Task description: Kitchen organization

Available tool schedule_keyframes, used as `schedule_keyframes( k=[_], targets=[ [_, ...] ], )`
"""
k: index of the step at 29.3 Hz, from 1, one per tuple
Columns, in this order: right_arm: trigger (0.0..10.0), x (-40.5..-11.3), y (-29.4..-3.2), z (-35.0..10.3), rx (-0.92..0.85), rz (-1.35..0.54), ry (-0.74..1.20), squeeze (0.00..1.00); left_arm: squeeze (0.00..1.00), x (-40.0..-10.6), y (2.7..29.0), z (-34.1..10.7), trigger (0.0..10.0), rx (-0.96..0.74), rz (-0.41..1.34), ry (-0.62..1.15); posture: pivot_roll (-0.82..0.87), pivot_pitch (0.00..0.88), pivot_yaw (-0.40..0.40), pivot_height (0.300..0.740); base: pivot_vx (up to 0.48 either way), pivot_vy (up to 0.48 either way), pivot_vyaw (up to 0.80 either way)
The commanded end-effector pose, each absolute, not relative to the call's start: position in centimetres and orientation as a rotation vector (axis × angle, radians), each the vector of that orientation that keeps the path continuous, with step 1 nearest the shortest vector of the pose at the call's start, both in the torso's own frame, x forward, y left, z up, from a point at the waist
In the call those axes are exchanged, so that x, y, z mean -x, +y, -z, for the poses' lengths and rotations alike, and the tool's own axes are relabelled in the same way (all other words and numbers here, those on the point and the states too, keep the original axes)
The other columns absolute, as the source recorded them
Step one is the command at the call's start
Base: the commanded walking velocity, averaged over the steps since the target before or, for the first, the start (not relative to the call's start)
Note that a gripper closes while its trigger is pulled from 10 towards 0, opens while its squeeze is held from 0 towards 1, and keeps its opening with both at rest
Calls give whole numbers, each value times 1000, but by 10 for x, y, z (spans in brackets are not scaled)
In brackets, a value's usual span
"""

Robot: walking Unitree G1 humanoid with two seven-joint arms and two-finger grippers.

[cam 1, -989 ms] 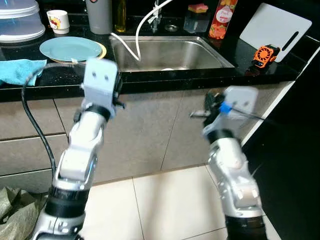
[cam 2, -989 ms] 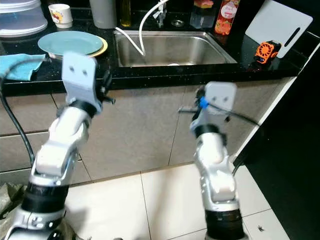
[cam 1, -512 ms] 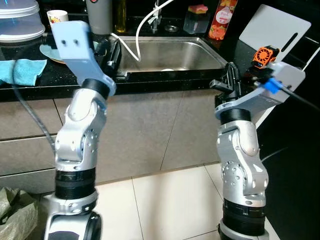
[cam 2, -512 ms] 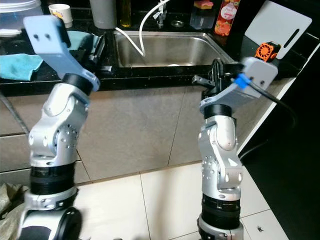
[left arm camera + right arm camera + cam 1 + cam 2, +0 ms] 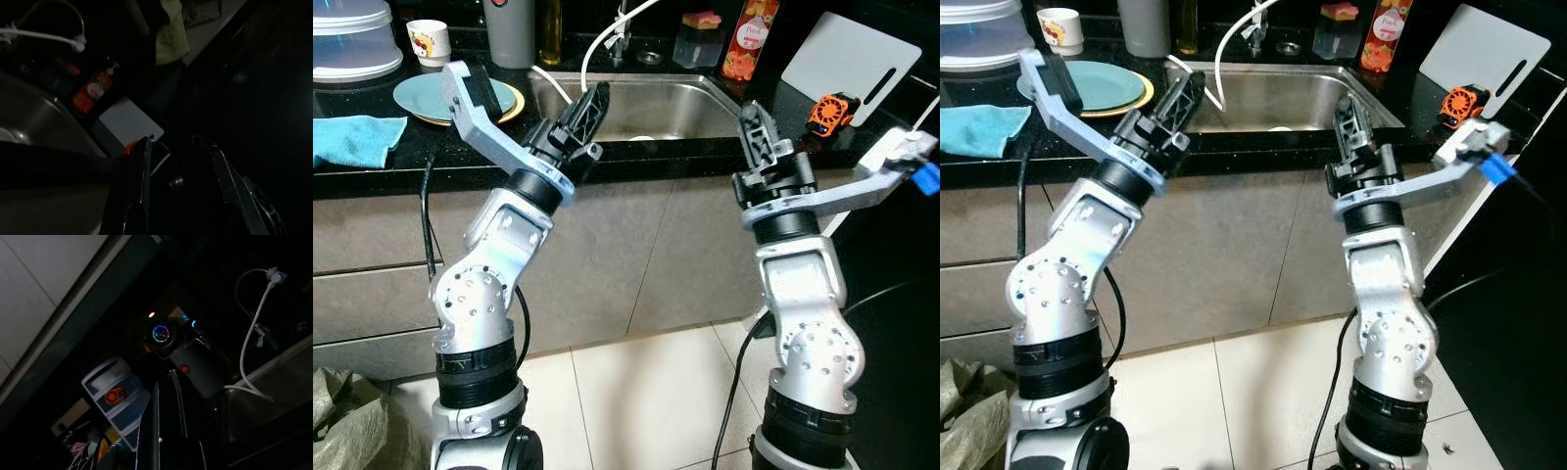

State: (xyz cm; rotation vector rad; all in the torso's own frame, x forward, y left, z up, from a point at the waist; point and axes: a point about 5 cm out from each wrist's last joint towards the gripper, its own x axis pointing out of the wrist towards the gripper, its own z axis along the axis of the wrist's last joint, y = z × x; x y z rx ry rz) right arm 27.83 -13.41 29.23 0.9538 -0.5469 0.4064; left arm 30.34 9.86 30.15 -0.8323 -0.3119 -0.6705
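Before you in the eye views, both arms are raised at the counter's front edge, left gripper (image 5: pixel 590 106) and right gripper (image 5: pixel 753 125) over the sink (image 5: pixel 651 103) rim. Left wrist view: fingers (image 5: pixel 142 171) parted narrowly, empty. Right wrist view: fingers seemingly together, though dark.

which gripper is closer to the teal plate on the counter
Left. The left gripper is raised over the sink's left front corner, a short way right of the teal plate. The right gripper is near the sink's right front corner, farther off.
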Motion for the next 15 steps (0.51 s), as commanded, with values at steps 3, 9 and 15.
schedule_keyframes(
  k=[3,9,15],
  targets=[
    [10000,-278,-122,-293,-1004,-417,-538,0,0,-302,94,-298,10000,832,697,-285,218,11,-49,740,0,0,0],
    [10000,-278,-123,-295,-1031,-462,-540,1000,0,-298,92,-296,10000,809,725,-257,218,4,-54,740,0,0,0],
    [10000,-276,-125,-296,-1053,-495,-526,494,0,-296,91,-294,10000,801,732,-235,213,4,-54,740,0,0,0]
  ],
)
